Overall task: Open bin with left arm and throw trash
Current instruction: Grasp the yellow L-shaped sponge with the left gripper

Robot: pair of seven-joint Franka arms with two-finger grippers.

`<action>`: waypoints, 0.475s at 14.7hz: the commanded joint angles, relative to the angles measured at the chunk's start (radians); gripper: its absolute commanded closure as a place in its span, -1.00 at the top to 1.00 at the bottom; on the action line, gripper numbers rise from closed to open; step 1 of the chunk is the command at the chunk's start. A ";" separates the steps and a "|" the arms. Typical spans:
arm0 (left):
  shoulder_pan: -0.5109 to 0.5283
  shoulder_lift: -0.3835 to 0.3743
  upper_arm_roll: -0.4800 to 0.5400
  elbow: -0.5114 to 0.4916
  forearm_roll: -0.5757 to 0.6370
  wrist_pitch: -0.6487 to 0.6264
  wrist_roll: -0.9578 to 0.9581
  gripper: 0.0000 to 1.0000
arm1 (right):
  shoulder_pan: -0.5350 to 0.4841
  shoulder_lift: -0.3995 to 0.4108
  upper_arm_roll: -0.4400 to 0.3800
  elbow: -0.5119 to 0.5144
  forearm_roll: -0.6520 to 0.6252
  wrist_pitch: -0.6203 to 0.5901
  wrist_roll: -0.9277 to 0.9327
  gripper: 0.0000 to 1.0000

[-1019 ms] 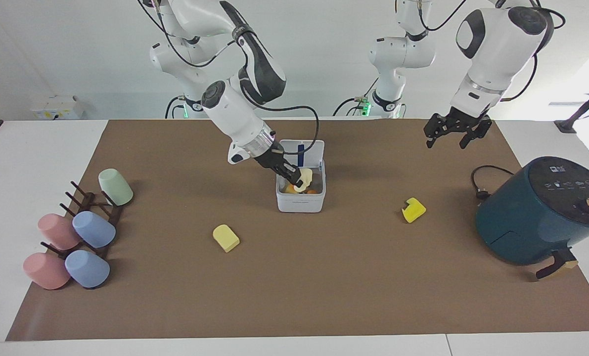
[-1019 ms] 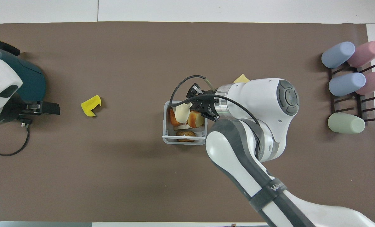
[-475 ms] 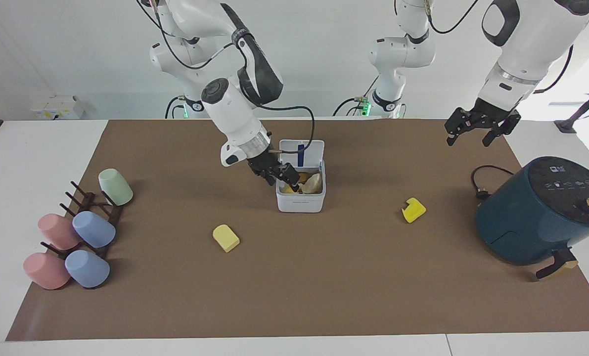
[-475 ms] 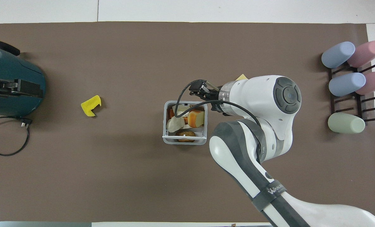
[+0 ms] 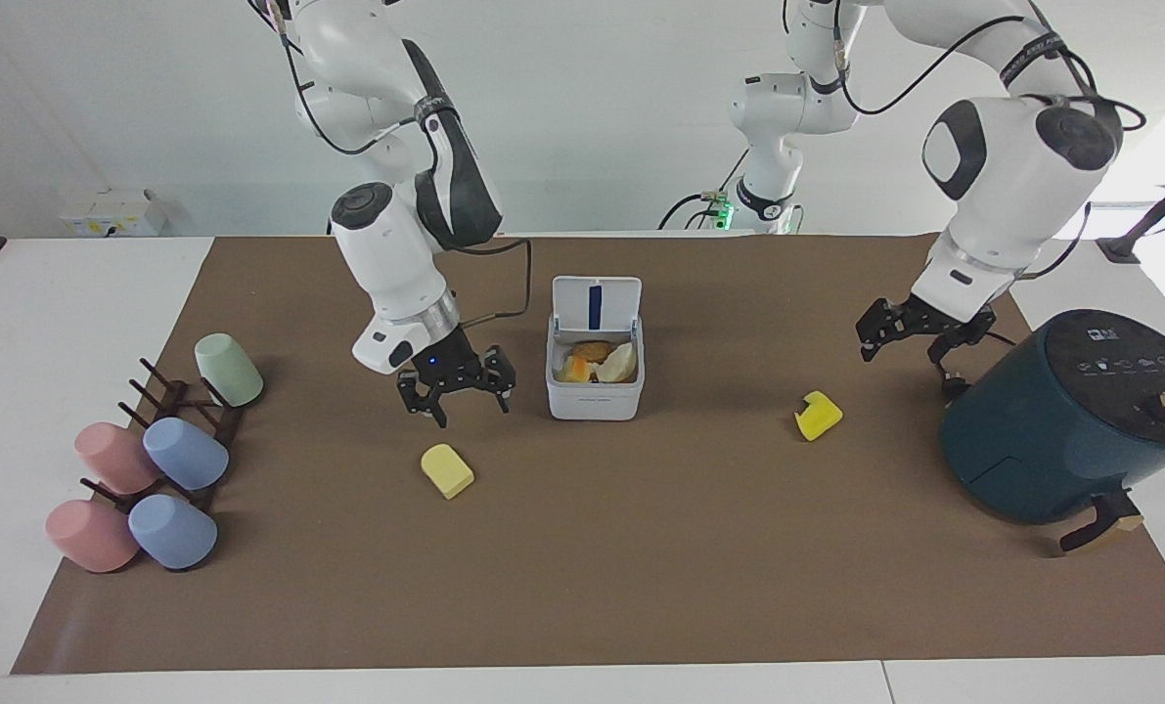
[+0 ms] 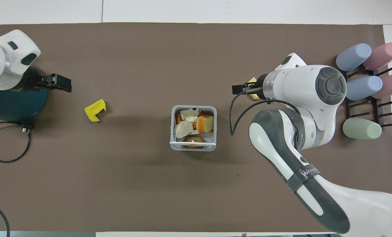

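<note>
Insp. notes, robots' end outward.

1. Bin [image 5: 594,399]: mid-table and nearest the robots of the task's things. Lid [image 5: 597,303] is hinged up, so the opening step looks done. Inside we see mixed scraps, incl. the cream lumpy piece [image 6: 183,129]. Judged approx. one of three trash pcs in.

2. Right gripper [image 5: 457,399]: raised beside the bin, toward the right arm's end of the table. Jaws released and nothing held. The overhead view puts it all but over the pale yellow block [image 5: 447,470], with both ends of the block showing past it. The facing view shows a clear gap between tips and block, so no contact.

3. Left gripper [image 5: 905,347]: up over the mat next to the air fryer [image 5: 1071,420]. Jaws also released and empty.

4. Farther out, on the mat:
- The pale yellow block has its long axis slantwise to the table edge. The right arm is plainly the nearer. We judge the next move to be a straight drop with the wrist turned so the fingers close across the short side.
- The bright yellow notched chunk [image 5: 818,415] lies toward the left arm's end, between the bin and the air fryer. The left arm is the nearer to it.

5. Cups on rack [image 5: 186,455]: well apart, at the right arm's end, not involved.
</note>
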 commanded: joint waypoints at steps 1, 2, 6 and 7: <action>-0.023 -0.010 0.003 -0.191 0.004 0.215 0.003 1.00 | -0.020 0.089 0.008 0.001 -0.090 0.130 -0.148 1.00; -0.033 0.004 0.003 -0.222 0.002 0.265 0.000 1.00 | -0.041 0.115 0.011 0.001 -0.093 0.162 -0.191 1.00; -0.043 0.062 0.003 -0.280 0.002 0.400 -0.011 1.00 | -0.075 0.172 0.012 -0.001 -0.095 0.223 -0.339 1.00; -0.062 0.072 0.003 -0.323 0.002 0.447 -0.021 1.00 | -0.072 0.175 0.013 -0.002 -0.095 0.225 -0.337 1.00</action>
